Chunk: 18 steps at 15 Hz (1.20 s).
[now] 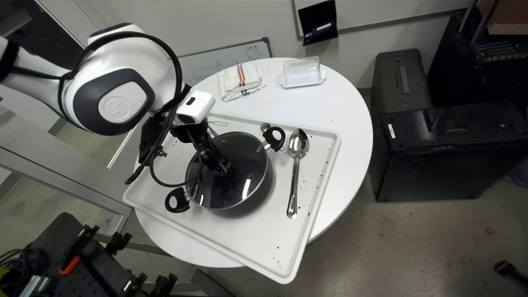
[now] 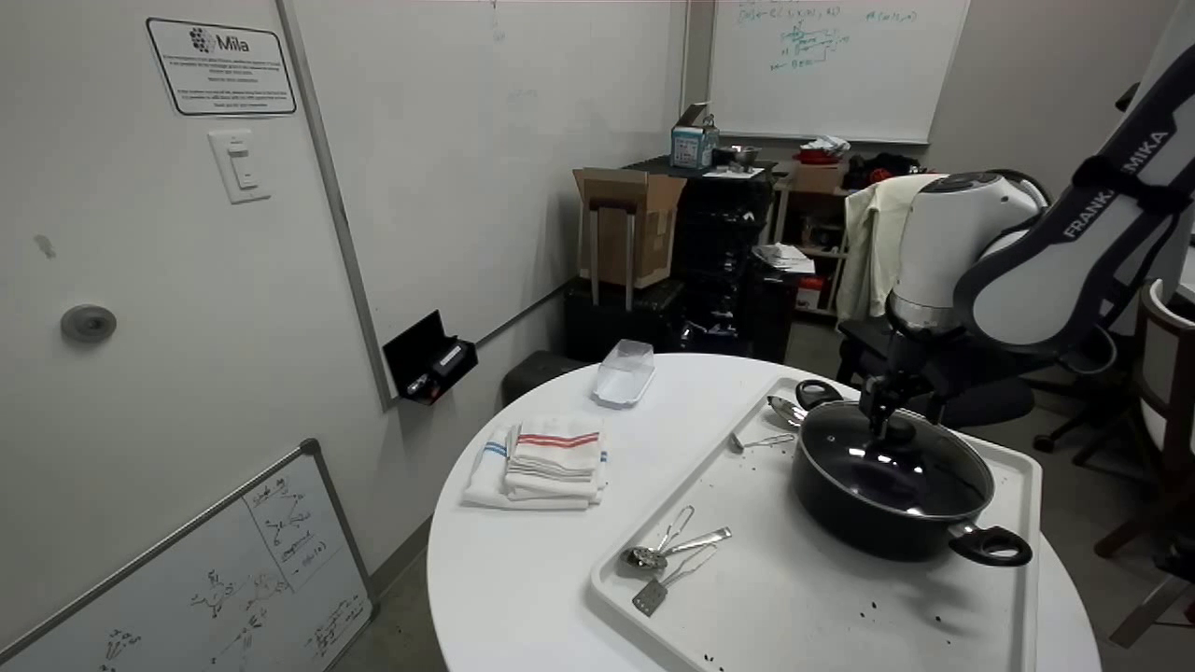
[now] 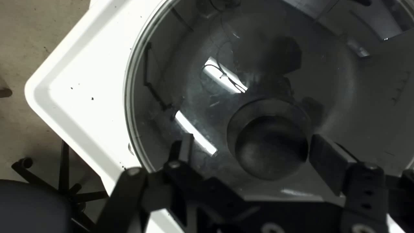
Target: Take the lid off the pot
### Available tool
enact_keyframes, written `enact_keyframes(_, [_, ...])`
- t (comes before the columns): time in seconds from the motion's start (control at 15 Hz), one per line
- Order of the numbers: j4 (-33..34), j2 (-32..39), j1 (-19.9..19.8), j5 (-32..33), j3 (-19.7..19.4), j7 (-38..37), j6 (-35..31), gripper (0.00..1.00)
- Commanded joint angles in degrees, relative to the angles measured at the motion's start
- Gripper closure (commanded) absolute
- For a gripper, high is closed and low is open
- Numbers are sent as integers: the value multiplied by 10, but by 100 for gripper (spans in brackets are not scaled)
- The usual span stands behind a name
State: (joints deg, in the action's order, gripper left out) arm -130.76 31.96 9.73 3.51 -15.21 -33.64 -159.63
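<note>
Well, the glass lid (image 2: 924, 478) on the pot (image 2: 851, 519) looks slick and breakable; I'd pinch its knob (image 3: 271, 150). Above the pot, the widely spread gripper (image 3: 253, 145) holds nothing.

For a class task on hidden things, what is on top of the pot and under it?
The glass lid with its dark knob sits on the pot. Underneath is the white tray; the patch directly beneath the pot is covered, so anything there cannot be seen.
</note>
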Motion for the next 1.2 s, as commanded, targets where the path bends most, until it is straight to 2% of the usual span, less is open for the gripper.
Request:
enact_keyframes(0.0, [10,15,16,-5,-12,-13,-14,40])
enact_keyframes(0.2, [14,17,18,-7,-11,-13,-14,66])
enact_keyframes(0.33, [14,15,20,-7,-10,-13,-15,76])
enact_keyframes(0.8, [-11,-30,23,-2,-10,-2,-4,76])
enact_keyframes(1.13, [-39,-81,41,13,-12,-2,-6,76])
